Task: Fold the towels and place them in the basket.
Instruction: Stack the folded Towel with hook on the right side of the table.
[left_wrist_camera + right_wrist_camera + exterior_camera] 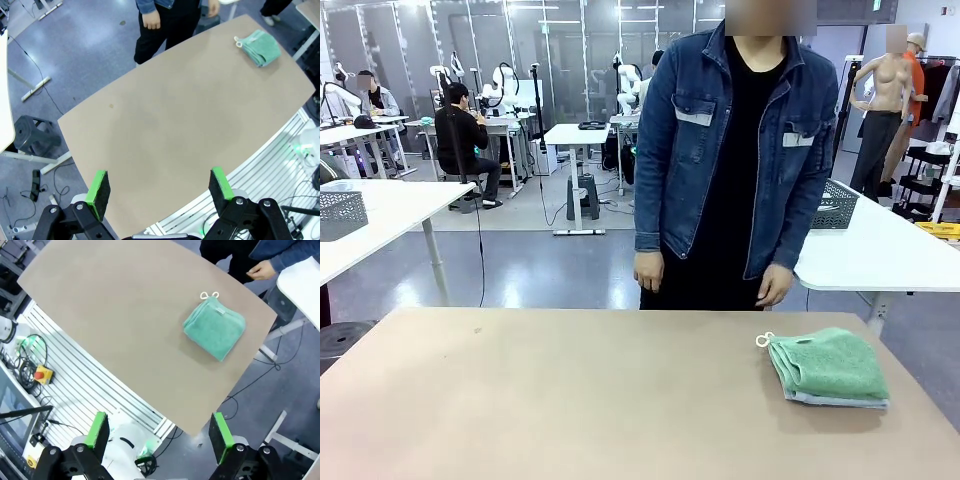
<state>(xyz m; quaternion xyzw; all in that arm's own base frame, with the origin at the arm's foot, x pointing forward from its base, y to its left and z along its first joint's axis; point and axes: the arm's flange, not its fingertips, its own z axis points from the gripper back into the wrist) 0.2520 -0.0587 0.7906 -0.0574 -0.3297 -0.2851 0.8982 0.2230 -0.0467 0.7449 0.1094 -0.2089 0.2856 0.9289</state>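
Beige and bare over most of its top, the table (570,400) stretches from the robot's side to a person (735,160) in a denim jacket standing at the far edge, arms hanging down. High above it, the left gripper (159,192) has its green-padded fingers spread wide with nothing between them, and the right gripper (157,432) is spread the same way, also holding nothing. Well away from both, near the table's right far corner, the towels (828,368) lie folded in one stack, the green towel (215,327) on top and a pale blue-grey towel (840,401) showing as a thin edge beneath it. A small white loop (764,340) sticks out from the stack's far left corner.
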